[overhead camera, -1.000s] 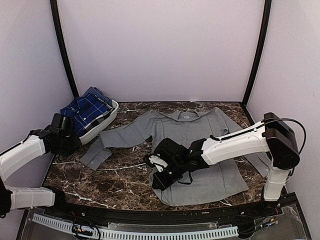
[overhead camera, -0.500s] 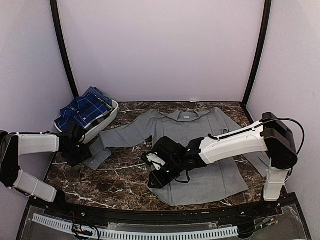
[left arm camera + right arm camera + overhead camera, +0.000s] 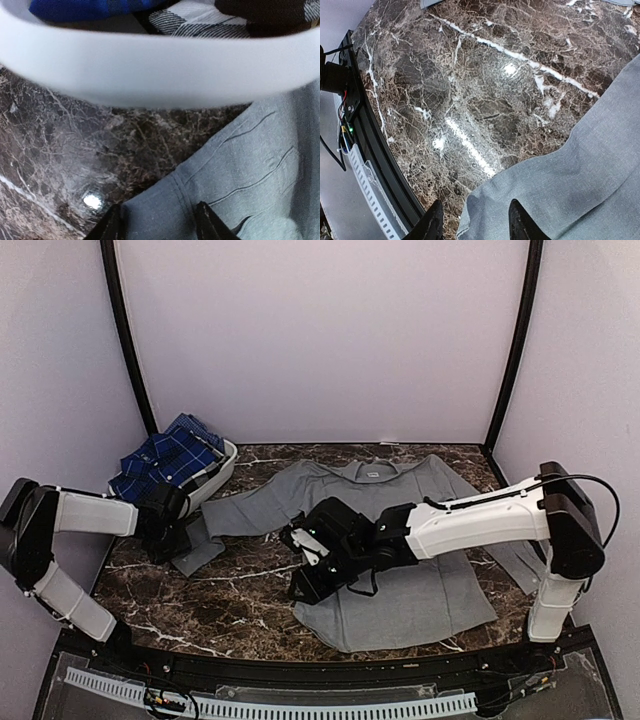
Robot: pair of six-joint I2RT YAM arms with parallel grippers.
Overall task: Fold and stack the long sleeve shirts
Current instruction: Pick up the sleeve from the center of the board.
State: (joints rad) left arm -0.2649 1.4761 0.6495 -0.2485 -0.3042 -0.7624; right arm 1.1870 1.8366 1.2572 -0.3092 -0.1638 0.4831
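Down at the table with jaws apart, the left gripper straddles the sleeve cuff of the grey shirt near the left edge of the worktop. The right gripper, likewise parted, brackets that shirt's near-left hem corner, and the garment lies flat with its collar toward the far edge. To fold cleanly, I judge the right gripper should drop straight onto its cloth edge, then both pinch firmly and lift in step so nothing drags, leaving alone the white basket in the far-left corner, which holds the crumpled blue plaid shirt.
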